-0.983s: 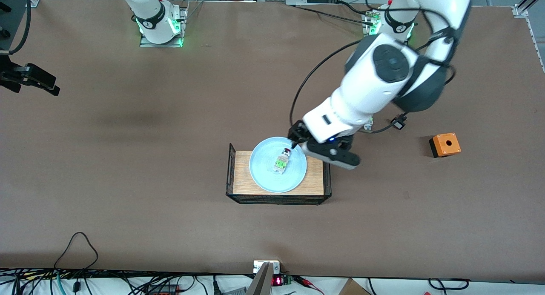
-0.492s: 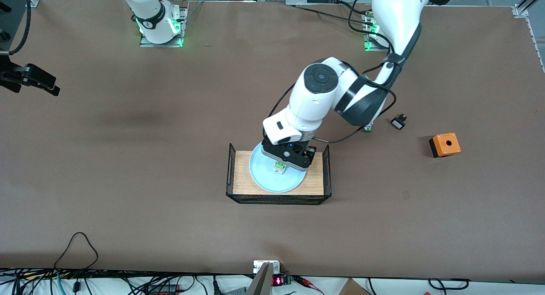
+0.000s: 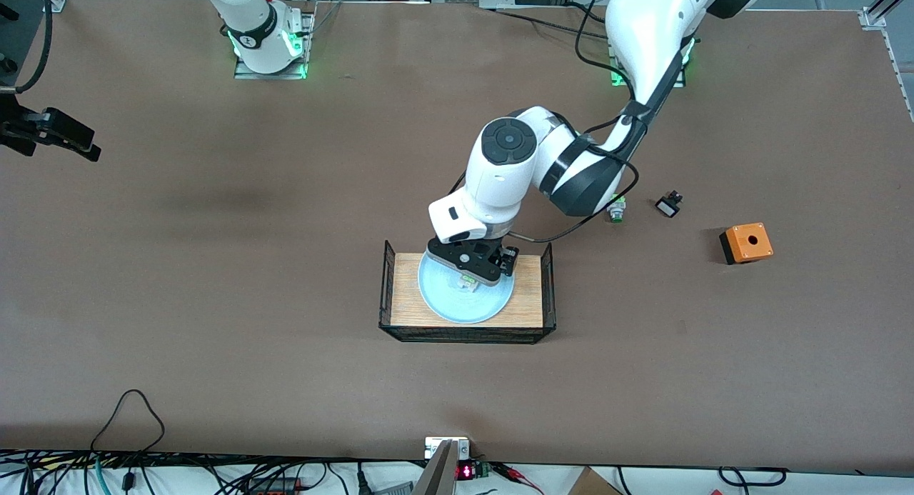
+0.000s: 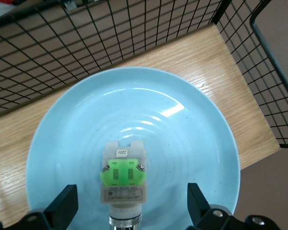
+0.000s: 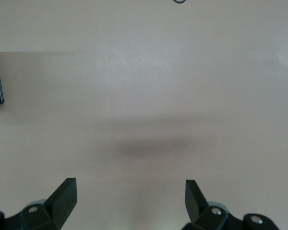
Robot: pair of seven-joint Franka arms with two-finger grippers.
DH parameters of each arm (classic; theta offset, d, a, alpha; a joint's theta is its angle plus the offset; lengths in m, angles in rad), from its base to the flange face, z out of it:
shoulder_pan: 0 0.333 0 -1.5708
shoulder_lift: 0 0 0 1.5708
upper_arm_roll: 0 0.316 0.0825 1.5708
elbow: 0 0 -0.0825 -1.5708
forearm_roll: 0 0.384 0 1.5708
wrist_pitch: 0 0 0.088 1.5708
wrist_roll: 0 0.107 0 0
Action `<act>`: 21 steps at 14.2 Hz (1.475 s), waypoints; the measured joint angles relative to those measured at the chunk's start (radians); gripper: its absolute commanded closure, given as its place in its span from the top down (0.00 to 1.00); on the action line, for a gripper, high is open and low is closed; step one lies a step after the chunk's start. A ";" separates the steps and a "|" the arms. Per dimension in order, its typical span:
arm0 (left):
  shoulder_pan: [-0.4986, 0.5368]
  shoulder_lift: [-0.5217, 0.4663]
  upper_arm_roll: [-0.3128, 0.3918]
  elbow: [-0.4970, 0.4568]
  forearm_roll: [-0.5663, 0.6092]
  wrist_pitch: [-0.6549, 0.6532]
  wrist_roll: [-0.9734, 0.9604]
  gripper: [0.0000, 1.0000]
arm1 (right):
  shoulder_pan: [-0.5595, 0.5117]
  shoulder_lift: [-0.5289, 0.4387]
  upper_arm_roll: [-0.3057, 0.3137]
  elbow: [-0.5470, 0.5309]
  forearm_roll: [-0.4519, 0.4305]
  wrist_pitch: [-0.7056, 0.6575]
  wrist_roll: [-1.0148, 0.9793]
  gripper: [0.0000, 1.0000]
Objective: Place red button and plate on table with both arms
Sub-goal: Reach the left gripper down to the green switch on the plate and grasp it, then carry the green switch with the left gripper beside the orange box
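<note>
Two arms are showing for you across the brown table (image 3: 214, 323). Starting at the right arm's end, your right gripper (image 5: 129, 201) is waiting over bare tabletop, well apart from the tray, its fingers (image 5: 62, 196) standing wide apart with nothing between them.

Moving toward the middle, you are looking at a small wood-topped tray with black wire mesh ends (image 3: 532, 295), and the pale blue plate (image 3: 439, 302) is resting on its wooden top. The red button (image 4: 123, 175) is lying on its side in the middle of that plate, its green block facing up. In the front view most of it is hidden under the gripper.

Your left gripper (image 4: 129, 208) is hanging directly over the plate, and its fingers (image 4: 63, 208) are spread wide, one on each side of the button. The button is sitting between them, and neither finger is touching it in the left wrist view.

Farther toward the left arm's end, a similar switch with a green tip (image 3: 616, 212) is lying on the table, then a small black component (image 3: 668, 206), then an orange box with a round hole in its top (image 3: 746, 242).
</note>
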 measured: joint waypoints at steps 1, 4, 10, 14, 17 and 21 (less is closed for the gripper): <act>-0.001 0.005 0.001 0.000 0.001 0.012 0.000 0.91 | 0.000 0.000 0.000 0.000 0.000 0.000 0.000 1.00; -0.001 0.011 0.003 0.000 0.002 0.030 0.000 0.44 | 0.000 0.001 0.000 0.000 0.000 0.000 0.000 1.00; -0.001 0.012 0.003 0.003 0.002 0.032 0.000 0.29 | 0.000 0.004 0.000 0.000 0.000 0.000 0.002 1.00; 0.000 0.010 0.003 0.021 0.002 0.030 -0.001 0.29 | 0.000 0.004 0.000 0.000 0.000 0.001 0.003 1.00; 0.006 -0.046 0.003 0.062 0.002 -0.086 -0.002 0.29 | 0.000 0.004 0.000 0.000 0.000 0.001 0.003 1.00; 0.058 -0.202 0.005 0.076 -0.007 -0.351 -0.003 0.29 | 0.000 0.004 0.000 0.000 0.000 0.001 0.002 1.00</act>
